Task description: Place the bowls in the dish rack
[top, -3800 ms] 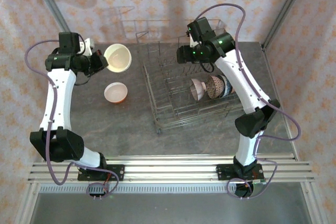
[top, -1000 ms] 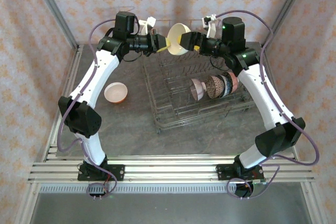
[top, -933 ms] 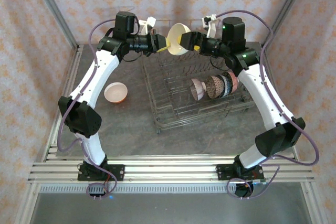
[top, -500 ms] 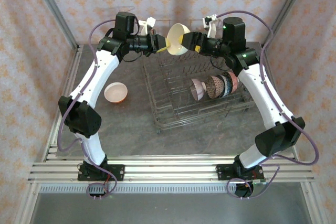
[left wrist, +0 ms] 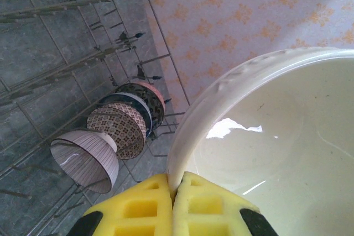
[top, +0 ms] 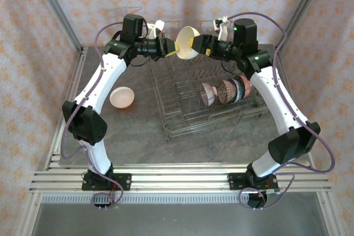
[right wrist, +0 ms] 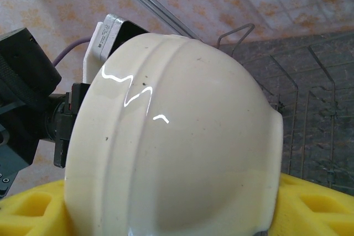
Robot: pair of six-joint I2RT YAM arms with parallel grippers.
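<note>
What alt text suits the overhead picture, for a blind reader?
Two robot arms meet at a cream bowl held in the air above a wire dish rack, the left tool pinching its rim. Patterned bowls stand in the rack; a pinkish bowl sits on the table beside it.

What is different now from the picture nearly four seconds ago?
The left gripper carried the cream bowl rightward and up, over the far edge of the dish rack; the right gripper rose to meet it. The pink bowl and the racked bowls stayed.
</note>
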